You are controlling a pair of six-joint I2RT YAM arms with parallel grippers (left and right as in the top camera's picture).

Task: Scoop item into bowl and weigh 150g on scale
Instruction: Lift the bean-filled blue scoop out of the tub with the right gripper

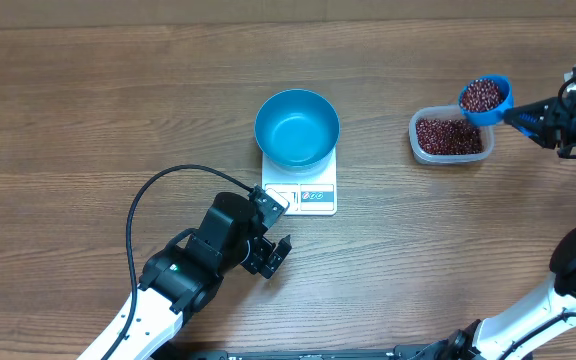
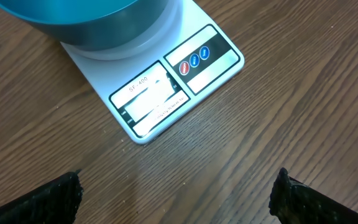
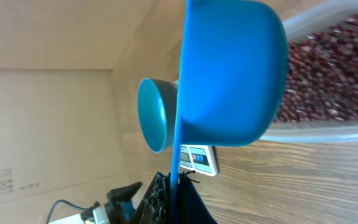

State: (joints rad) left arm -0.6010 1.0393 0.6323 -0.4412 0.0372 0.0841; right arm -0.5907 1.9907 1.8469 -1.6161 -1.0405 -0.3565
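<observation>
Ferrying beans [image 1: 449, 135] looks like the step in hand: the right gripper [image 1: 540, 120], clamped on a loaded scoop [image 1: 485, 97], holds it over the tub [image 1: 415, 135], well right of the bowl [image 1: 297, 128] (empty, seated on the scale [image 1: 308, 195]). Next, swing over the bowl and tip. The left gripper [image 2: 176, 198] hovers near the bowl, spread wide, holding nothing.
</observation>
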